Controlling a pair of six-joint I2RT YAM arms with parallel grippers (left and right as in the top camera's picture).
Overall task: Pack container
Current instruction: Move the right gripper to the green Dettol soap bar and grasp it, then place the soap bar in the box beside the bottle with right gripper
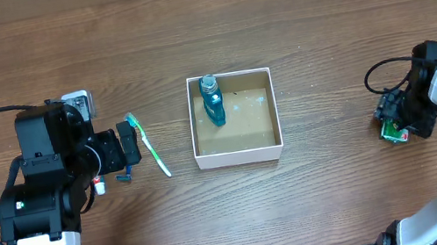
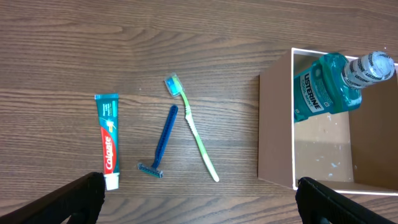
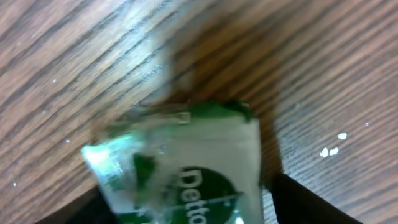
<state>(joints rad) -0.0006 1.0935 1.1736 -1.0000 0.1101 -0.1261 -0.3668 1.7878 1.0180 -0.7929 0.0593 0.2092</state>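
Observation:
The container point(image 1: 238, 156) is a square white-walled box with a brown inside at the table's middle. A teal mouthwash bottle point(image 1: 212, 101) lies in its back left corner. The left wrist view shows the container wall point(image 2: 275, 130) and the bottle point(image 2: 326, 87). My left gripper point(image 1: 120, 148) is open and empty point(image 2: 200, 205), above a green toothbrush point(image 2: 193, 127), a blue razor point(image 2: 163, 140) and a toothpaste tube point(image 2: 108, 140). My right gripper point(image 1: 396, 121) at the far right is closing around a green and white Dettol soap packet point(image 3: 186, 168) on the wood.
In the overhead view the toothbrush point(image 1: 147, 143) lies left of the container, and the razor point(image 1: 125, 175) and the toothpaste point(image 1: 99, 185) are partly hidden under my left arm. Black cables run by both arms.

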